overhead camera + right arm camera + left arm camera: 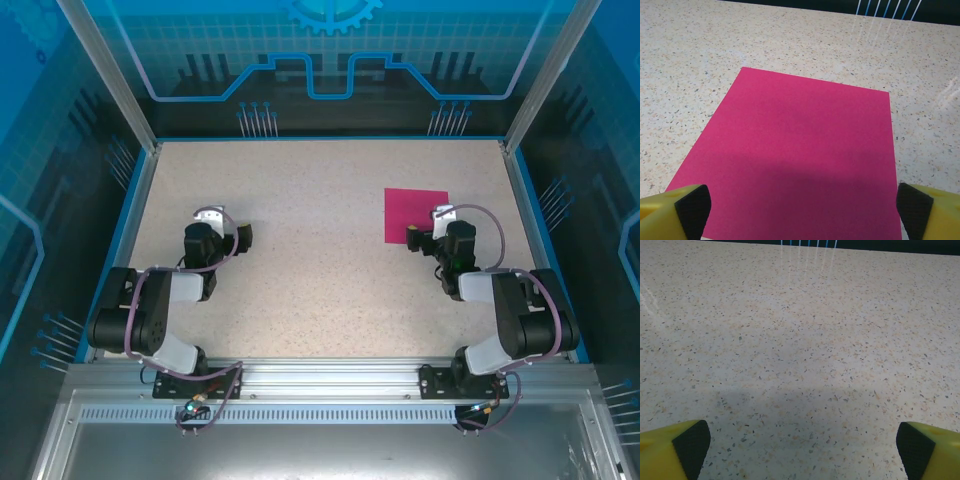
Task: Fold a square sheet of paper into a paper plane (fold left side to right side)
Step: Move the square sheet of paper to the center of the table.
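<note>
Magenta-pink, flat and unfolded, the square sheet of paper (pixel 416 215) lies on the right half of the speckled tabletop (pixel 320 190), nearer the far edge than the near one. The right gripper (pixel 428 226) stands at the sheet's near edge. In its wrist view the paper (pixel 795 160) spans nearly the whole gap between the two yellow fingers (pixel 670 212), whose black pads (pixel 692 210) sit at the lower corners. The right gripper (pixel 800 212) is spread wide and pinches nothing; its fingertips are clear of the sheet. The left gripper (pixel 226 226) is over bare tabletop on the left half, well apart from the paper. Its wrist view shows the left gripper (pixel 800 450) likewise spread wide, with speckled surface (pixel 800 340) between its pads (pixel 690 447).
</note>
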You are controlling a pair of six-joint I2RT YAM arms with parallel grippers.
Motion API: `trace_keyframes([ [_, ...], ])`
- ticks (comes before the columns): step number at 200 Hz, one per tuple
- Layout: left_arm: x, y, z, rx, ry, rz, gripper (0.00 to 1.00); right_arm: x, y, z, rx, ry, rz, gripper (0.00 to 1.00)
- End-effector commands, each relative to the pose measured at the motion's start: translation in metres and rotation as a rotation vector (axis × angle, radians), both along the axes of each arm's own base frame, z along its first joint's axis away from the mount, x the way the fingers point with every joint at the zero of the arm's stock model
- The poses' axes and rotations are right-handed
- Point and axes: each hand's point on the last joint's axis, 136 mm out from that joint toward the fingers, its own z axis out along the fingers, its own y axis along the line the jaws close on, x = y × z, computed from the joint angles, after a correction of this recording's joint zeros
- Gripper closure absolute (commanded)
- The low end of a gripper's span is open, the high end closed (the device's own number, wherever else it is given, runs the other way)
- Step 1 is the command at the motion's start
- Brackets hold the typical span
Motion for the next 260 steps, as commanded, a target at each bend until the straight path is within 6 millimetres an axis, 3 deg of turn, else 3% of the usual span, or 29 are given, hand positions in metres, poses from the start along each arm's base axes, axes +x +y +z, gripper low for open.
trace_keyframes([
  [1, 0.006, -0.002, 0.010, -0.007, -0.025, -0.014, 0.01, 0.009, 0.002, 0.013, 0.000, -0.044, 0.015, 0.01],
  [195, 0.007, 0.000, 0.012, -0.011, -0.026, -0.008, 0.01, 0.009, 0.002, 0.013, 0.001, -0.042, 0.018, 0.01],
  [214, 0.009, 0.002, 0.023, -0.010, -0.004, 0.008, 0.01, 0.008, 0.002, 0.013, 0.025, -0.038, 0.030, 0.01],
  [230, 0.006, 0.002, 0.040, 0.003, 0.023, 0.029, 0.01, 0.009, -0.011, 0.021, 0.036, -0.030, -0.039, 0.01],
  [260, -0.007, -0.027, 0.072, 0.011, 0.060, -0.006, 0.01, -0.005, -0.013, 0.052, 0.042, -0.038, -0.047, 0.01],
])
